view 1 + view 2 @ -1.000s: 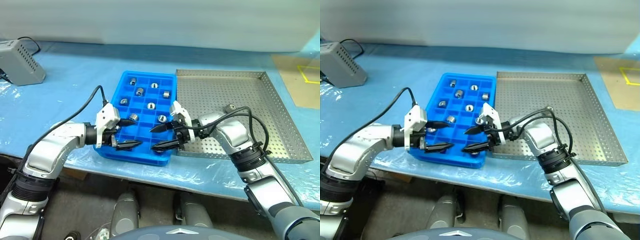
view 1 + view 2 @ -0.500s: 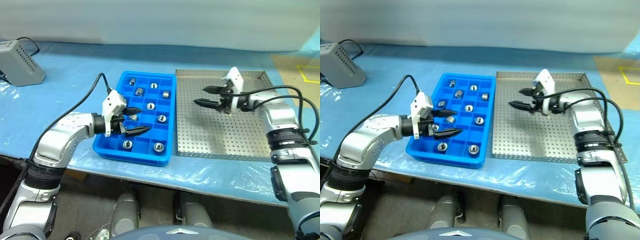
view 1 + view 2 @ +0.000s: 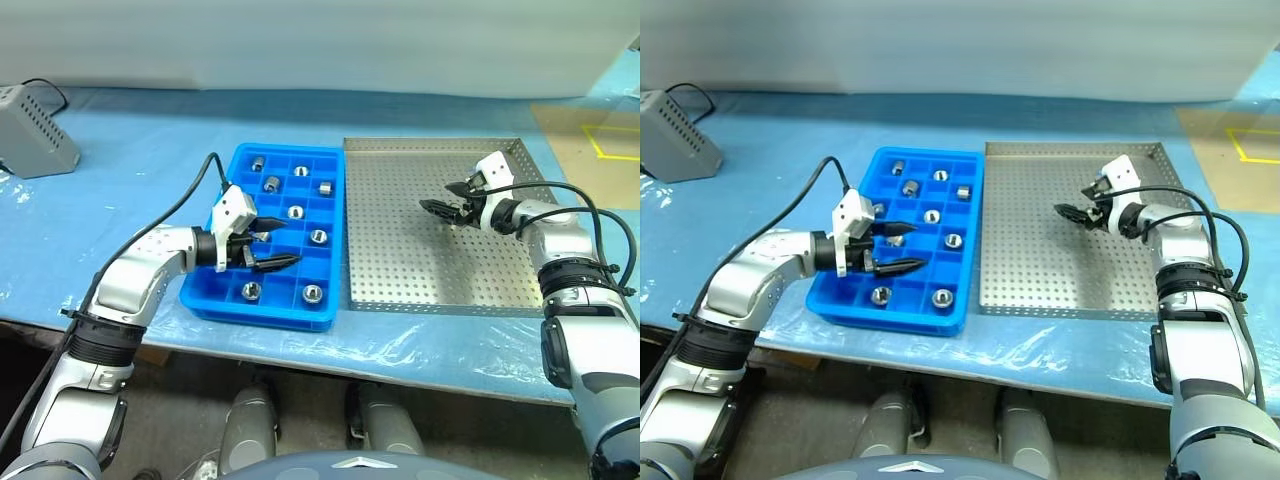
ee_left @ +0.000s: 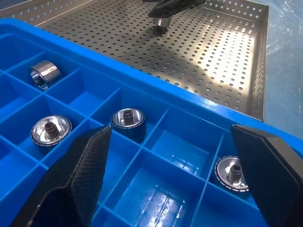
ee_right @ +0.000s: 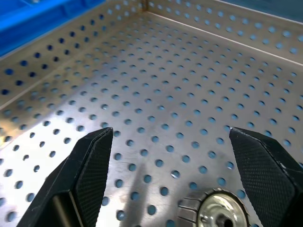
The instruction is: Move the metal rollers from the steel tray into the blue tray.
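- Your right gripper hangs over the steel tray with its two black fingers spread apart and nothing between them; it sits there because the last loose metal roller lies on the perforated floor just under and between the fingertips.
- That roller rests on its curved side with the central hole facing sideways, so you can judge that a straight drop with one finger on each side should suit it.
- Nothing else lies on the steel tray's floor.
- Your left gripper hovers above the blue tray, fingers likewise parted and empty, low over the near compartments and out of the right arm's way.
- The blue tray, set edge to edge with the steel tray, already holds the other rollers, each in a compartment of its own, which keeps them from rolling together.
- Several compartments stay free near your left gripper, so the last one has a place.
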Controlling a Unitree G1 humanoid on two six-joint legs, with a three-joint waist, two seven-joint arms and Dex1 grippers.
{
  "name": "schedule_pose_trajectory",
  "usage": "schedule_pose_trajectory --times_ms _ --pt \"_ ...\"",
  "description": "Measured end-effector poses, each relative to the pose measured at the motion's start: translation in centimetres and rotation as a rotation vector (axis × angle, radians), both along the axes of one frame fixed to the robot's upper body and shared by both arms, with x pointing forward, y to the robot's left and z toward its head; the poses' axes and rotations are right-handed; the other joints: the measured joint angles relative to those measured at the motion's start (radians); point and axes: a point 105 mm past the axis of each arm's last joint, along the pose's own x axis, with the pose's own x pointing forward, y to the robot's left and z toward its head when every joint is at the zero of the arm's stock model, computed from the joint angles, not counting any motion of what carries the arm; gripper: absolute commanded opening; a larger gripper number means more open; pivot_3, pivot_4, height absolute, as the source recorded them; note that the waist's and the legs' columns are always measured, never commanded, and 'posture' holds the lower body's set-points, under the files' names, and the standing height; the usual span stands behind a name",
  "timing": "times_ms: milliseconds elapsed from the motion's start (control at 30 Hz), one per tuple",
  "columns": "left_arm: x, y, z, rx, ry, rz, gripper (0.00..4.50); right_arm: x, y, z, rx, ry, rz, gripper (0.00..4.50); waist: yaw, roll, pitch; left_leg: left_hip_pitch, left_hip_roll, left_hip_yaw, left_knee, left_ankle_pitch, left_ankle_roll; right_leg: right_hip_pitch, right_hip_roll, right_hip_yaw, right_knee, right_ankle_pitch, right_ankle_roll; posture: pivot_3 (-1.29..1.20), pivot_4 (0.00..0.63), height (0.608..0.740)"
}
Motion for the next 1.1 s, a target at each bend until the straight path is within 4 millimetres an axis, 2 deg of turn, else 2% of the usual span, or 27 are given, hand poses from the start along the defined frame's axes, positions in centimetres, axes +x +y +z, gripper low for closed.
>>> schedule_pose_trajectory --times_ms 233,433,533,700,967,1033,1100 --pt "-0.3 0.3 -0.6 0.006 0.015 0.001 4.28 -0.1 -1.8 -2.3 -0.044 0.029 -0.113 4.04 0.001 0.0 0.0 0.0 0.0 0.0 0.0 0.0 0.001 0.0 0.0 0.0 0.0 0.0 0.0 -0.18 0.15 0.74" --pt "-0.3 0.4 -0.6 0.014 0.026 0.008 4.28 -0.2 -1.7 -2.9 -0.06 0.038 -0.121 4.04 0.0 0.0 0.0 0.0 0.0 0.0 0.001 0.0 0.0 0.0 0.0 0.0 0.001 0.0 0.0 -0.18 0.15 0.74" --pt "-0.4 -0.1 0.0 0.017 0.02 0.006 4.28 -0.2 -1.6 -3.0 -0.065 0.039 -0.114 3.42 0.0 0.0 0.0 0.0 0.0 0.0 0.001 0.0 0.001 0.0 0.0 0.0 0.0 0.0 0.0 -0.19 0.15 0.74" --pt "-0.8 -1.0 1.1 0.008 0.008 -0.007 4.28 -0.3 -1.2 -3.3 -0.057 0.033 -0.096 1.79 0.0 0.0 0.0 0.0 0.0 0.0 0.002 -0.001 0.0 0.001 0.0 0.0 0.001 0.0 0.0 -0.2 0.15 0.74" --pt "-0.9 -1.4 1.8 0.011 0.011 -0.013 4.28 -0.4 -0.7 -3.2 -0.025 0.037 -0.065 1.79 -0.002 0.0 0.0 0.0 0.001 0.0 0.001 -0.001 0.001 0.0 0.0 0.0 0.0 0.0 0.0 -0.2 0.15 0.74" --pt "-1.0 -1.3 1.9 0.01 0.013 -0.015 4.28 -0.4 0.1 -3.1 -0.003 0.048 -0.03 1.79 -0.003 0.0 0.0 0.0 0.001 0.001 0.001 -0.001 0.001 0.0 0.0 0.0 0.0 0.0 0.0 -0.2 0.15 0.74" --pt "-1.0 -1.3 2.0 0.011 0.012 -0.013 4.28 -0.5 2.1 -2.3 0.043 0.043 0.065 1.79 -0.004 0.001 0.0 0.0 0.001 0.001 0.001 -0.001 0.001 -0.001 0.0 0.0 0.0 0.0 0.0 -0.19 0.15 0.74"
